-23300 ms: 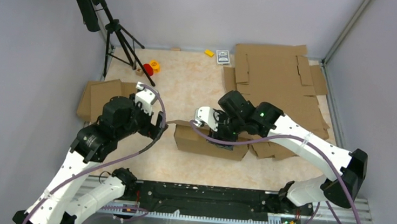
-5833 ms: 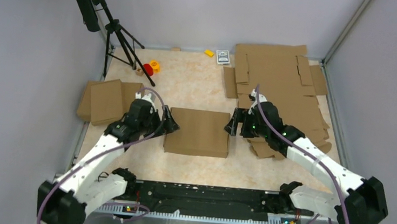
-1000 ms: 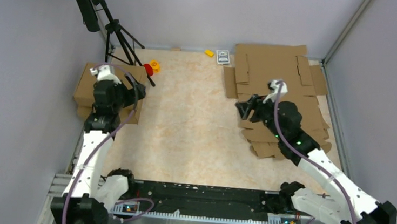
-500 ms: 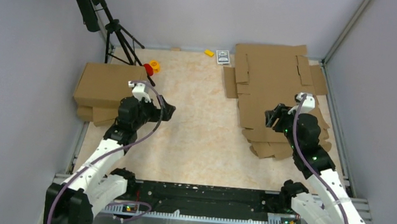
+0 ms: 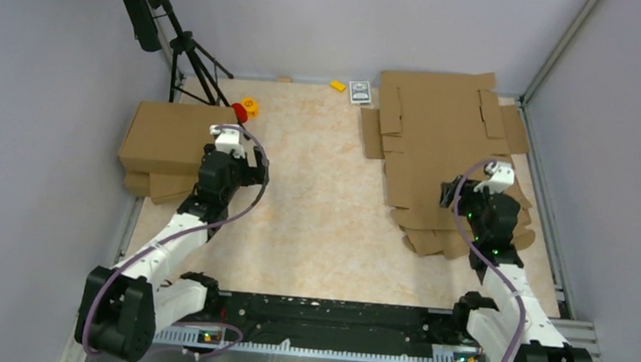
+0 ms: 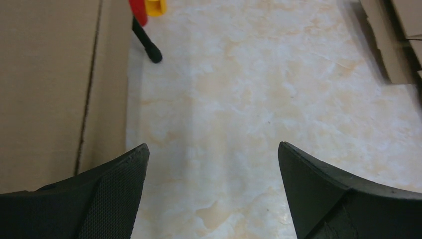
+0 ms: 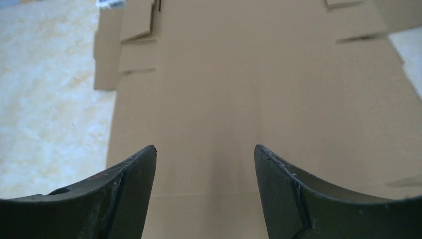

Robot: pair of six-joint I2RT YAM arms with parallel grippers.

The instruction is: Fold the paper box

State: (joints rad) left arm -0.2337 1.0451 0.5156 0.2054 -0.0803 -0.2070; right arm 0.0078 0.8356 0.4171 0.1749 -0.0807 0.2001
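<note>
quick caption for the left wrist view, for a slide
Open left gripper above the tabletop, folded paper box at the view's left, tripod foot ahead.

The left arm (image 5: 174, 236) bends sharply at its low elbow and reaches forward, the left gripper (image 6: 212, 147) tilted downward with its jaws spread wide. The right arm (image 5: 501, 276) bends sharply at its elbow, the right gripper (image 7: 205, 148) angled down, jaws parted
</note>
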